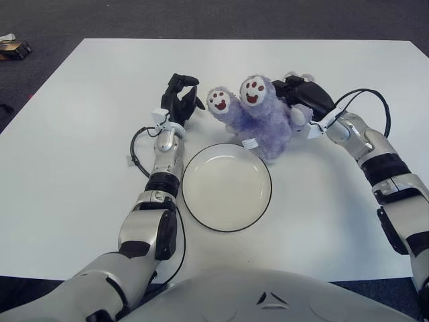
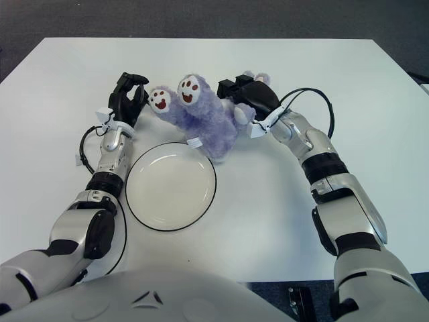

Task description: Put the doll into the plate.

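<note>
Head-camera view of a white rectangular desk point(image 1: 80, 168) standing on dark carpet. A fluffy purple plush doll with white paws marked in dark red point(image 1: 258, 121) lies on the desk just beyond the far rim of a round white plate with a thin black edge point(image 1: 226, 215); its lower end reaches the plate's rim, while its body remains outside the plate. Two of its paws are raised, their soles facing the camera. A small white tag hangs from the doll at the plate's far edge.

The right hand point(image 1: 301, 94), black, is closed on the doll's far right side, its fingers pressed into the plush. The right forearm runs back toward the lower right, with a black cable looping above it.

The left hand point(image 1: 181, 100) shows just left of the doll's nearer raised paw, its black fingers loosely curled and holding nothing; its fingertips do not touch the paw. The left forearm extends along the plate's left side.
</note>
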### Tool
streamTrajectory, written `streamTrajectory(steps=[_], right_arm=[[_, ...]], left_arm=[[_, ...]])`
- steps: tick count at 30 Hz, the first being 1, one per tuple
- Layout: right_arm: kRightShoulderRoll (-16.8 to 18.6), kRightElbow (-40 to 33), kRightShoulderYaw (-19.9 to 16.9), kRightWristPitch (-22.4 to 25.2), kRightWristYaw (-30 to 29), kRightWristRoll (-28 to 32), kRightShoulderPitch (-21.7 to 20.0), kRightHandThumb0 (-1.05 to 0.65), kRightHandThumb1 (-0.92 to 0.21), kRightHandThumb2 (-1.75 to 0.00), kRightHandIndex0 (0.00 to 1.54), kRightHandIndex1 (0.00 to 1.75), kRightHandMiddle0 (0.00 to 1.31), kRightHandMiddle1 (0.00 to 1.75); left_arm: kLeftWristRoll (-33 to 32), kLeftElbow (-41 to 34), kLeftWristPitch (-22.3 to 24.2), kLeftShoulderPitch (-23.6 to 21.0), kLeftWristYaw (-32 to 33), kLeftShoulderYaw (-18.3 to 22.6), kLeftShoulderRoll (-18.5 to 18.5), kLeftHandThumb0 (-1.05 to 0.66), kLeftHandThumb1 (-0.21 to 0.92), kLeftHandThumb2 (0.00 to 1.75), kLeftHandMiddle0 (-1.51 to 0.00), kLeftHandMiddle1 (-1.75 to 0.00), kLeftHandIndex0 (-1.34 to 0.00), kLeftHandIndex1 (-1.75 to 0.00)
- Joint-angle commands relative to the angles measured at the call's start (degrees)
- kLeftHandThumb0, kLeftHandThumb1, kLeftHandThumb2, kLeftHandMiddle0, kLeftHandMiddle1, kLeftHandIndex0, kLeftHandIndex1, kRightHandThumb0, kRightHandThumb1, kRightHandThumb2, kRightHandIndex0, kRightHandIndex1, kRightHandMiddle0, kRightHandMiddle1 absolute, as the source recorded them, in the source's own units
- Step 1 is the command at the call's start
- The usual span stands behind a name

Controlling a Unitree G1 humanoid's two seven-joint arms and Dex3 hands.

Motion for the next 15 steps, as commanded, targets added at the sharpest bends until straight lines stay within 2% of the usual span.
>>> streamTrajectory(steps=[1,6,11,15], right_arm=[[1.25,0.12,-2.27,0.42,-1.14,2.94,1.20,0.42,-0.49,-1.10,0.47,1.75,0.55,1.75],[2.63,-0.28,-4.28,0.69,-0.87,5.62,1.48,0.42,-0.48,-1.10,0.48,1.75,0.55,1.75],[2.89,-0.48,-4.80,0.75,-0.48,5.90,1.62,0.42,-0.48,-1.10,0.48,1.75,0.55,1.75],[3.94,-3.49,-6.64,1.70,1.52,9.17,0.80,0.41,-0.51,-1.06,0.46,1.75,0.55,1.75]], left_arm=[[-0.20,0.31,-0.45,0.32,-0.42,0.28,0.57,-0.36,0.92,0.25,-0.88,-1.75,-0.49,-1.44],[0.05,0.67,-0.20,0.06,-0.40,0.46,1.61,-0.36,0.92,0.24,-0.88,-1.75,-0.50,-1.44],[0.03,0.78,-0.23,0.02,-0.37,0.39,1.77,-0.36,0.92,0.24,-0.88,-1.75,-0.50,-1.44],[1.78,1.21,-0.08,0.01,1.76,0.44,3.63,-0.36,0.92,0.24,-0.89,-1.75,-0.50,-1.44]])
